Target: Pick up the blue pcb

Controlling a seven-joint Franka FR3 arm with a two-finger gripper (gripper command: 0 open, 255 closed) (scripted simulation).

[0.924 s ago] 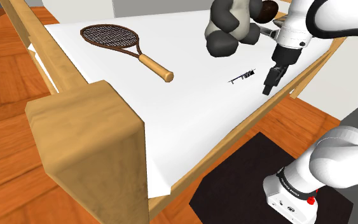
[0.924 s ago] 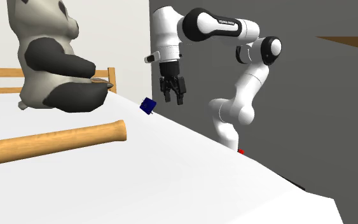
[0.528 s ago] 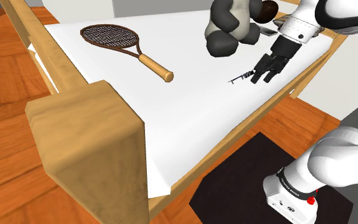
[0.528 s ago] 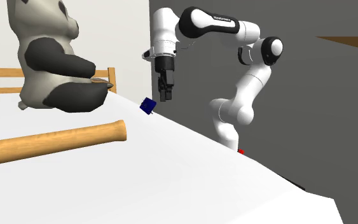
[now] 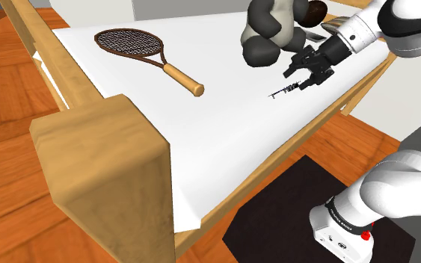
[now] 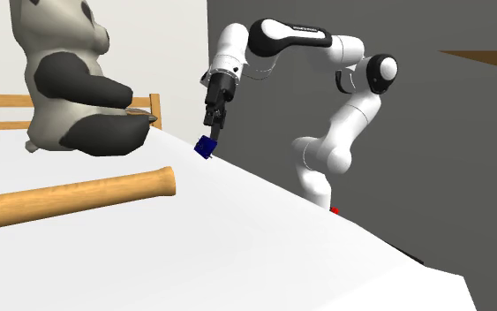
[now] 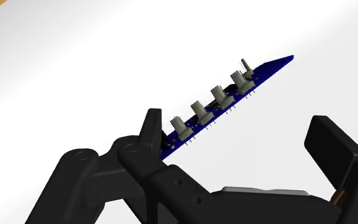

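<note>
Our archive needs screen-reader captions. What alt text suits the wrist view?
A thin blue circuit board with a row of small grey parts rests on a white surface. The black gripper stands open, the board's near end beside one finger, not clasped.

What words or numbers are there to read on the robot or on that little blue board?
Light lettering on the white arm's upper link, second exterior view: too small to read.
Light lettering on the arm's link by the stand, shoulder view: too small to read.
Blue pcb, wrist view: no words or numbers to be read on it.
</note>
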